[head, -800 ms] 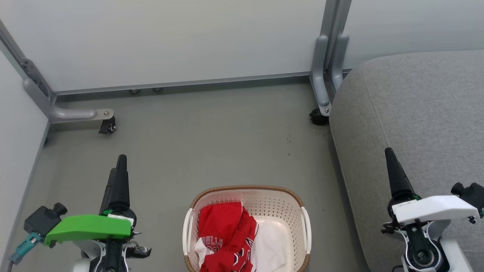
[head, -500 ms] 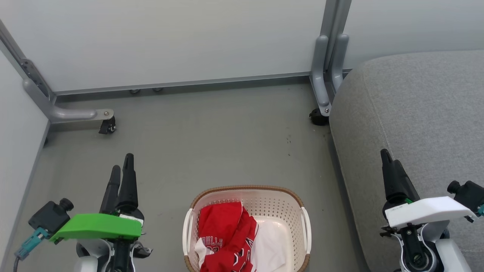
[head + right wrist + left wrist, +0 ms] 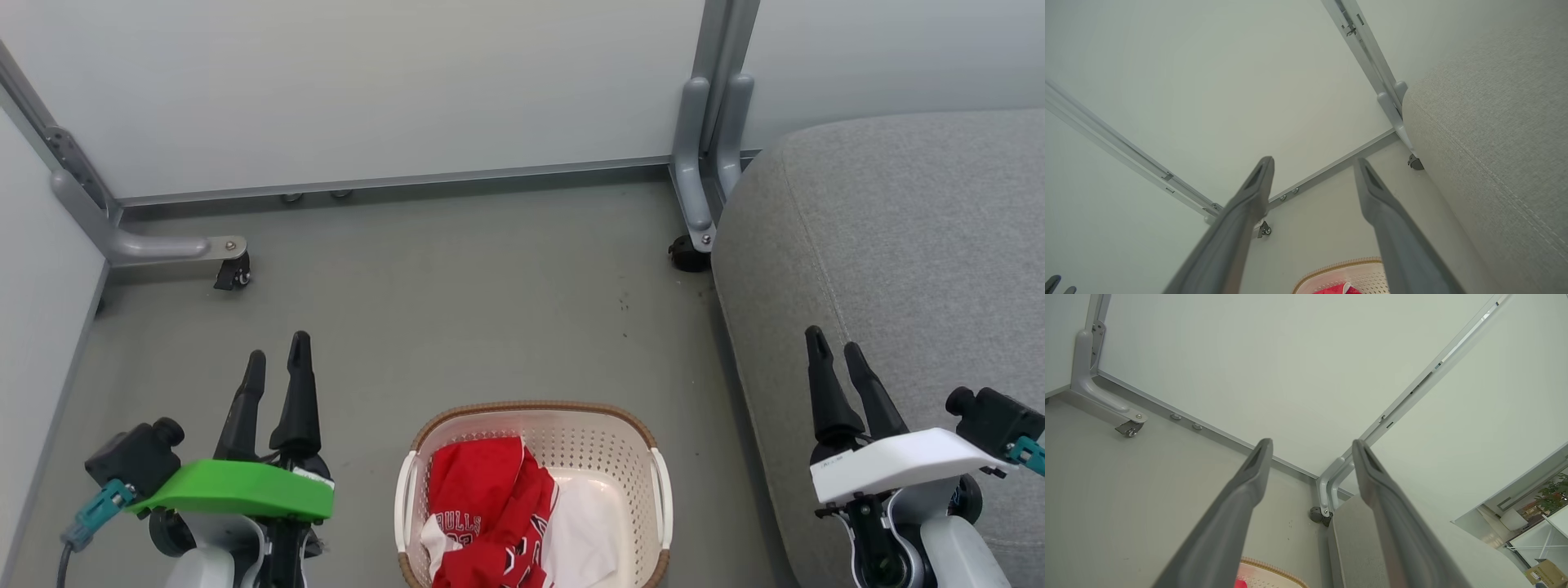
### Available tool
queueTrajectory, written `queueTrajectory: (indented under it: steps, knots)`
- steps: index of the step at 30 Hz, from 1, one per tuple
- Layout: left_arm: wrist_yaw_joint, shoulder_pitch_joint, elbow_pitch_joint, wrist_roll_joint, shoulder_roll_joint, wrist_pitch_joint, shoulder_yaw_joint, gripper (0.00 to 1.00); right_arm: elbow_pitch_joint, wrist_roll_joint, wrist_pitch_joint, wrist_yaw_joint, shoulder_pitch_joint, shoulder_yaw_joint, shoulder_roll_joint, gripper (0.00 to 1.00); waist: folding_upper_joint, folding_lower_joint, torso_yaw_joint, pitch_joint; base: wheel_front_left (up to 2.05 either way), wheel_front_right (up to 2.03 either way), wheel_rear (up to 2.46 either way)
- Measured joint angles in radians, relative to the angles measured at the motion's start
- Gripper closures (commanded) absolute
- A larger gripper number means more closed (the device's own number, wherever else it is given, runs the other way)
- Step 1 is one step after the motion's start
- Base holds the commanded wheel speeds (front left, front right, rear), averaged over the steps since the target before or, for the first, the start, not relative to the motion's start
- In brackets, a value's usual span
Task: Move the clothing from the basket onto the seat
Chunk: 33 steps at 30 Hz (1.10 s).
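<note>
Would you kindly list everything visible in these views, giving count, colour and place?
basket: one, cream-white with brown rim, on the floor, bottom centre of the head view
clothing: one heap, red with white lettering, in the basket's left part
white fabric: one piece, in the basket beside the clothing
seat: one, grey, right of the basket
floor: grey
partition panels: pale, behind the floor
frame feet: two, grey metal with dark castors, at the panels' base
left gripper: dark fingers, open, left of the basket
right gripper: dark fingers, open, by the seat
</note>
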Motion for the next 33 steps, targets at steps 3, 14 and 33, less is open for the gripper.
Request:
queueTrajectory:
  steps: [3,14,33]
  knots:
    - [0.0,0.0,0.003,0.039,0.0,-0.009,-0.001,0.0,0.004,-0.036,-0.01,0.0,0.0,0.006,0.0,0.0,0.0,0.0,0.0,0.0,0.0,0.0,0.0]
    - [0.0,-0.001,0.025,0.172,0.0,-0.039,-0.012,0.0,0.021,-0.16,-0.041,0.0,0.0,0.031,-0.004,0.0,0.0,0.0,-0.001,0.0,0.0,0.0,0.0]
    - [-0.001,-0.002,0.078,0.365,-0.002,-0.082,-0.021,0.0,0.036,-0.346,-0.067,0.0,0.0,0.044,-0.003,0.0,0.0,0.0,-0.002,-0.003,0.0,0.0,0.0]
